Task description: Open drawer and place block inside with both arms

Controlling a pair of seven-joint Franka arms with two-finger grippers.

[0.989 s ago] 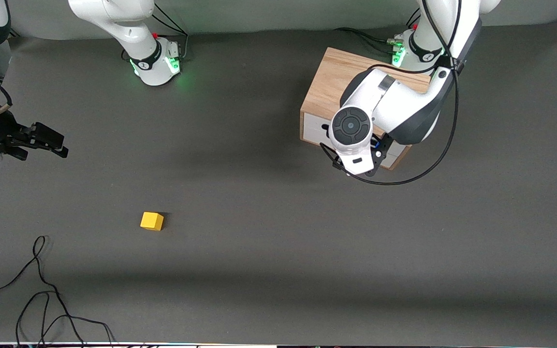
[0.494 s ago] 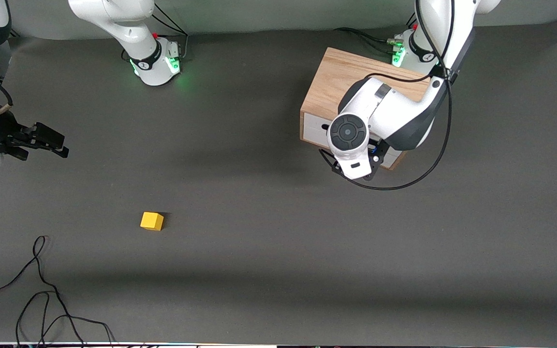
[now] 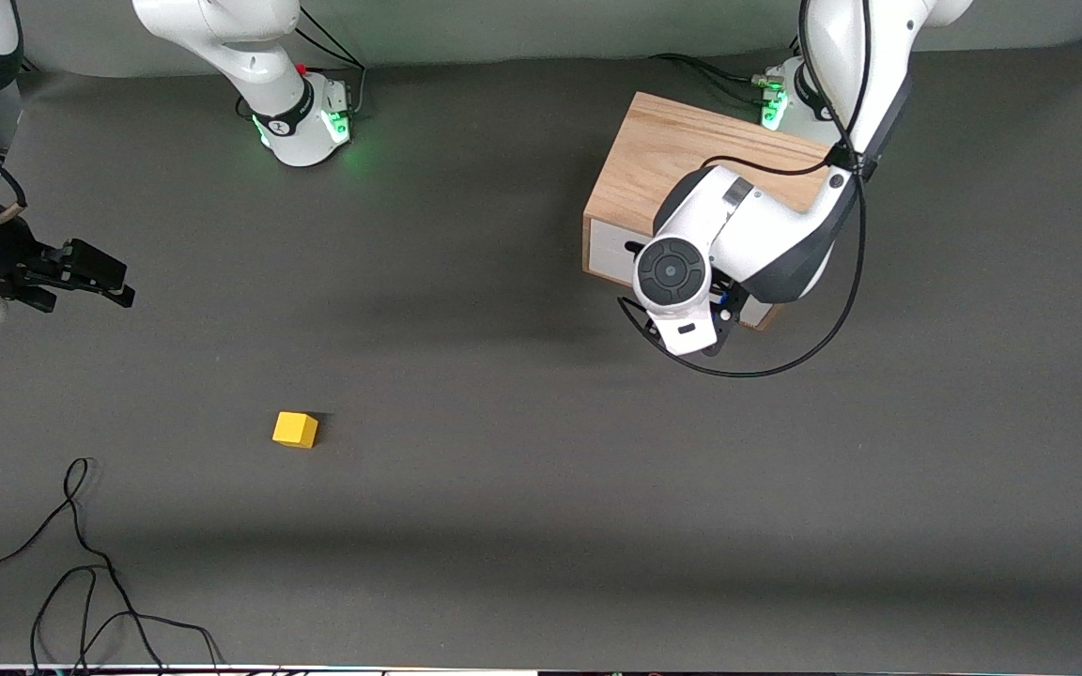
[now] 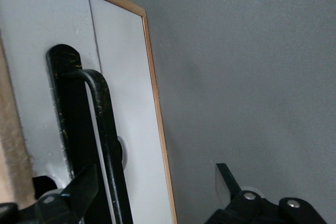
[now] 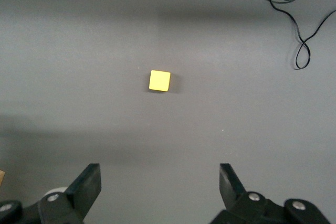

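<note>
Left gripper (image 4: 152, 192) spread wide around the black bar handle (image 4: 100, 145) of the closed white-fronted oak drawer (image 3: 611, 252), a stiff bar to pinch mid-length, while the waiting right gripper (image 5: 160, 184) hangs unclenched, well clear of it, above the small yellow cube (image 3: 295, 429), surely light and rigid.

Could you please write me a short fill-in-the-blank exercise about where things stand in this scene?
1. The yellow cube lies on the dark ____.
2. The left gripper has its open fingers at the drawer's black bar ____.
3. The drawer of the oak-wood box is not yet ____.
4. The right gripper, fingers ____, waits above the table toward the right arm's end.

Missing words: table; handle; open; open
</note>
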